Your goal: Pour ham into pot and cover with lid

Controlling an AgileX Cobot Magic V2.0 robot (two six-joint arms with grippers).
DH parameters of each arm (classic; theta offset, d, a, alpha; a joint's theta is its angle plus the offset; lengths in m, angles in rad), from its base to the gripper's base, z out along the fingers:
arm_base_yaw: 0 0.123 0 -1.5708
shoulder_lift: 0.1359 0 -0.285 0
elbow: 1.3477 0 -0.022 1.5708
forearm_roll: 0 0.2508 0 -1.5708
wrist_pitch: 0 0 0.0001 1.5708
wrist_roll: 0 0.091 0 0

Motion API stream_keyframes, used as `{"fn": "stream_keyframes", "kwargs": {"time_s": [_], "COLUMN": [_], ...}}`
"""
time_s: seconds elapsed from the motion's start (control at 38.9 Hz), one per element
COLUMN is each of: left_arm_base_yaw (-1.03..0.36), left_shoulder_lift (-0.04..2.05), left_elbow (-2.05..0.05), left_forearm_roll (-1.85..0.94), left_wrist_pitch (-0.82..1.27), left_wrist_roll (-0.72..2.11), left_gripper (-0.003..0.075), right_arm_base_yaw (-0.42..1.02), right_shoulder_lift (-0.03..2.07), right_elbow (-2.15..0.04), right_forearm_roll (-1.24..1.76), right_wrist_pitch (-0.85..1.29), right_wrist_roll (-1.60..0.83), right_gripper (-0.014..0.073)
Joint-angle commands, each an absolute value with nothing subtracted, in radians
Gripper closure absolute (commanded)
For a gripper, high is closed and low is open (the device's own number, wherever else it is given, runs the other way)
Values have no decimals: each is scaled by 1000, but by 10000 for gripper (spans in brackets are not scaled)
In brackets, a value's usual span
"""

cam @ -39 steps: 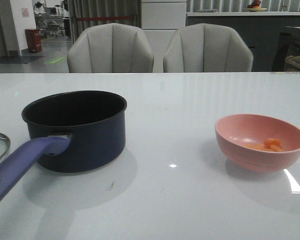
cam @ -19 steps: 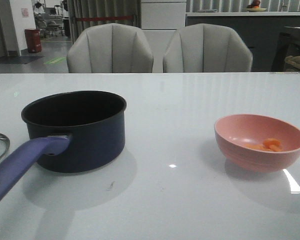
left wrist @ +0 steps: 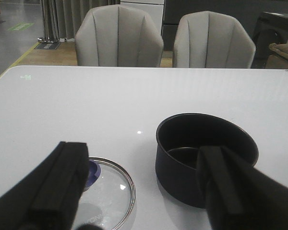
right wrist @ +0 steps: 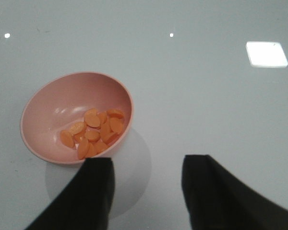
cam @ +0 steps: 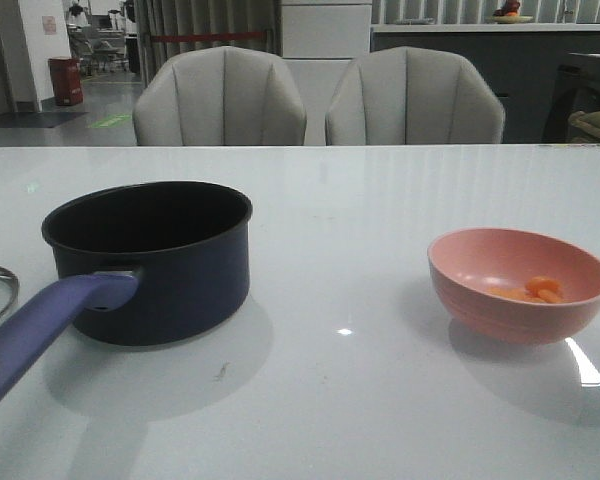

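My left end effector is spread wide and holds nothing; it hovers above the table with the lid and the pot beyond its fingers. The lid lies flat at the table's left edge, just beside the pot. The pot stands upright on the left part of the table, its handle pointing toward the near left corner, its interior dark. The ham sits in the pink bowl near the right edge, well apart from the pot. My right end effector is likewise spread wide and empty, above the table just beside the bowl.
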State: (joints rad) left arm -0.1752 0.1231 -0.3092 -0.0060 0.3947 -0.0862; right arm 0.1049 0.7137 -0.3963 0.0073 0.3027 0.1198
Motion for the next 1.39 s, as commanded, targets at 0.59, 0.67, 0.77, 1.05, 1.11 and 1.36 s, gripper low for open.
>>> {"fn": "stream_keyframes", "kwargs": {"time_s": [0.59,0.67,0.77,1.05,1.11,1.36], "left_arm_base_yaw": [-183,-183,-183,-183,-183,-183], "left_shoulder_lift": [137,137,137,137,137,137], "left_elbow": [-334,-334,-334,-334,-334,-334], "left_forearm_roll": [-7,-7,-7,-7,-7,-7], "left_wrist_pitch": [325,330,330,339,339,339], "left_wrist_roll": [-91,-91,-91,-91,-91,-91], "left_gripper": [209,209,209,209,209,209], "right_arm_base_yaw": [106,105,105,103,103,102], "right_shoulder_lift": [1545,1586,1646,1742,1754,1757], "right_elbow": [-969,-993,-1033,-1119,-1131,-1134], "right_forearm_roll": [109,109,112,114,114,89], "right_wrist_pitch": [534,535,541,604,619,596], "right_wrist_roll": [109,109,109,109,109,109], "right_gripper": [67,67,67,323,420,455]}}
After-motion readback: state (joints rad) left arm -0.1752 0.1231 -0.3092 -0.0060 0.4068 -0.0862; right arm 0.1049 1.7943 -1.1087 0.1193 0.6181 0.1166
